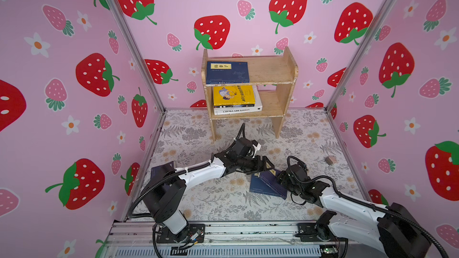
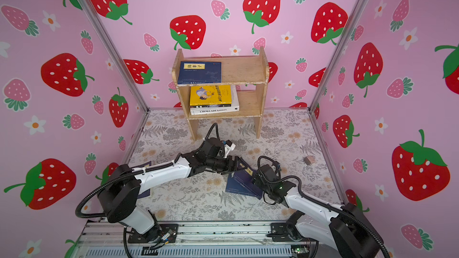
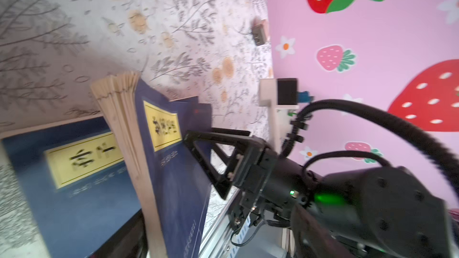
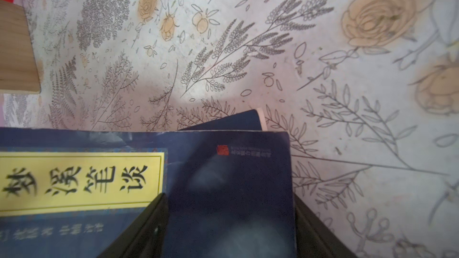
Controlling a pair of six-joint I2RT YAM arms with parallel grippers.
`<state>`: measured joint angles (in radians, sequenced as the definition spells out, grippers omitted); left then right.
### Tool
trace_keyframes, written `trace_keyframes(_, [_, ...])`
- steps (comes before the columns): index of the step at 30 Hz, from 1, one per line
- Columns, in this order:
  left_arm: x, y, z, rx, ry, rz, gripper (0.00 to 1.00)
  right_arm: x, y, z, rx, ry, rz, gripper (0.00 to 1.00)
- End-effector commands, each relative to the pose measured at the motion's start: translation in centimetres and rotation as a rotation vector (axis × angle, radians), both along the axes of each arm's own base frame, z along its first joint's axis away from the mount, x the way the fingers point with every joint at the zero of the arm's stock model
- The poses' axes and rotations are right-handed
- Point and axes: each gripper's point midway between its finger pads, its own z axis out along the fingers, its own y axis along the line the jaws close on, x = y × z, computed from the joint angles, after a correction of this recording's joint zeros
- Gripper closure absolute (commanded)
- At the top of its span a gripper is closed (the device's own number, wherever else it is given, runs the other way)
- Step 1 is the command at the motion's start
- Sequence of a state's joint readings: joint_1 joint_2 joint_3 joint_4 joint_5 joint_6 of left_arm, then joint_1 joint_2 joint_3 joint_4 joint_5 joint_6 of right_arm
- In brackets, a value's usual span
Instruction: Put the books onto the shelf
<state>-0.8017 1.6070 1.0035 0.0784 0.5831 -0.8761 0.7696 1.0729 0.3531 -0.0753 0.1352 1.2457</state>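
Your shelf (image 1: 273, 70) stands at the far middle of the bench (image 1: 198, 199), by the back wall. On its top board, at the left end, a blue book with a yellow label (image 1: 227, 71) lies flat. On the lower board, also at the left, three books lie in a pile. A yellow book (image 1: 233, 95) is on top, a thin dark book (image 1: 231, 106) is under it, and a thick white book (image 1: 238, 112) is at the bottom.

Three more blue books are on the bench. Two are near the middle, a bit to the right. The flat blue book (image 3: 87, 194) lies on the bench. The raised blue book (image 3: 173, 170) stands tilted on its edge, on top of the flat one.

Your left claw (image 1: 269, 166) reaches across to the far top end of the raised blue book. Its fingers are apart, and I cannot tell if they touch the book.

Your right claw (image 4: 228, 197) comes in from the near right. Its fingers are wide apart. One lies over the cover of the raised blue book, the other sits at the book's side edge, and the cover shows between them.

The last blue book (image 2: 145, 193) lies flat at the near left, mostly hidden under your left arm. A small brown block (image 1: 330, 160) sits at the right side of the bench, well apart from the books.
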Motion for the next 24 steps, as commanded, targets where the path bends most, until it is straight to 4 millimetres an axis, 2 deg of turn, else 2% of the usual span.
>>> trace_keyframes(1, [-0.5,-1.3,3.5,-0.154,-0.042,-0.059,0.18,0.3,1.0,1.1,0.065,-0.026,0.007,0.24])
trace_keyframes(4, [-0.4,-1.1,3.0,-0.145,-0.013,-0.047,0.24,0.4,1.0,1.4,0.065,-0.037,0.005,0.24])
trace_keyframes(9, [0.0,-0.8,0.0,-0.059,0.092,-0.013,0.35,0.4,0.8,1.5,0.068,-0.047,-0.002,0.24])
trace_keyframes(14, [0.1,-0.2,-3.1,0.041,0.169,0.018,0.37,0.3,0.5,1.6,0.071,-0.054,-0.013,0.24])
trace_keyframes(20, [0.1,0.0,-4.3,0.064,0.213,0.037,0.5,0.1,0.1,1.4,0.068,-0.053,-0.026,0.24])
trace_keyframes(24, [0.2,0.1,-4.4,0.073,0.209,0.043,0.56,0.2,0.1,1.5,0.068,-0.058,-0.027,0.24])
